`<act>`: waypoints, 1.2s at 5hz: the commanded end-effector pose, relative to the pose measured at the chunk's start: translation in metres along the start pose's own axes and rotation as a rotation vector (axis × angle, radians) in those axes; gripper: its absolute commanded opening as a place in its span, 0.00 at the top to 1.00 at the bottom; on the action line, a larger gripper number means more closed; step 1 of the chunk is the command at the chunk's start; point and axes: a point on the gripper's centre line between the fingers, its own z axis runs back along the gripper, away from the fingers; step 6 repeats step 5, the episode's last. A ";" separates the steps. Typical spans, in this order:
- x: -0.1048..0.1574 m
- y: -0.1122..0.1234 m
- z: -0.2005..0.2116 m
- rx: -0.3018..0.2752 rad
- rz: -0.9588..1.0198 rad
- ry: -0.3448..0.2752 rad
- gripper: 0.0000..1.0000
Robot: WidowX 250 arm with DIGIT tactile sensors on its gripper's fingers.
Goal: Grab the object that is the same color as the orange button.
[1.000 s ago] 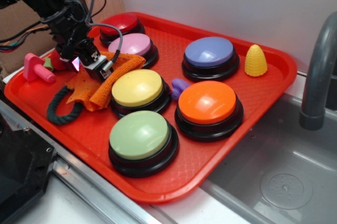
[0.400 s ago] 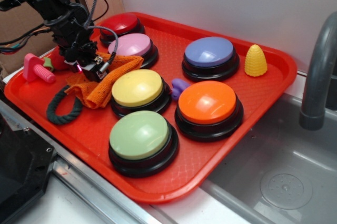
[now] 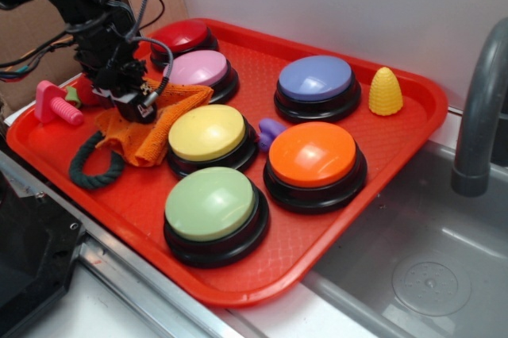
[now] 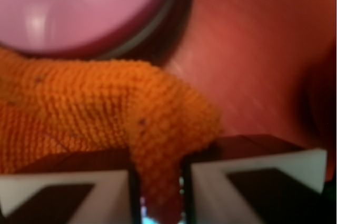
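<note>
Red plastic tray (image 3: 333, 263) fills most of the exterior view, set beside a steel sink (image 3: 429, 259) with a grey faucet (image 3: 480, 108) at the right edge.

Nearest the wrist camera, the gripper (image 4: 158, 192) has its two pads closed to a narrow gap, with a fold of the orange cloth (image 4: 105, 119) pinched between them. From this the grasp seems made, and the step in hand looks like the lift. To do it well, keep the jaws pressed firmly and rise straight up; the pinch catches only a ridge of fabric, so a sideways tug could slip it out. The dark green rope ring (image 3: 94, 165) lies touching the cloth's lower edge and partly under it, and may drag along if the lift is hasty.

The cloth (image 3: 147, 136) is soft and loosely woven, bright orange with a few small dark specks, bunched into folds. It sits at the tray's left side, between the pink button (image 3: 200, 68) behind it and the yellow button (image 3: 208, 133) just beside it, under the gripper (image 3: 133, 102).

Farther off, the orange button (image 3: 313, 155) shows a glossy dome on a black base, matching the cloth's colour and well apart from it.
</note>
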 end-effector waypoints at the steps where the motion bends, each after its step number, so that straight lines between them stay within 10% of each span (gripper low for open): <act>1: -0.003 0.002 0.081 0.223 0.163 -0.044 1.00; 6: -0.027 -0.001 0.151 0.174 0.227 -0.005 1.00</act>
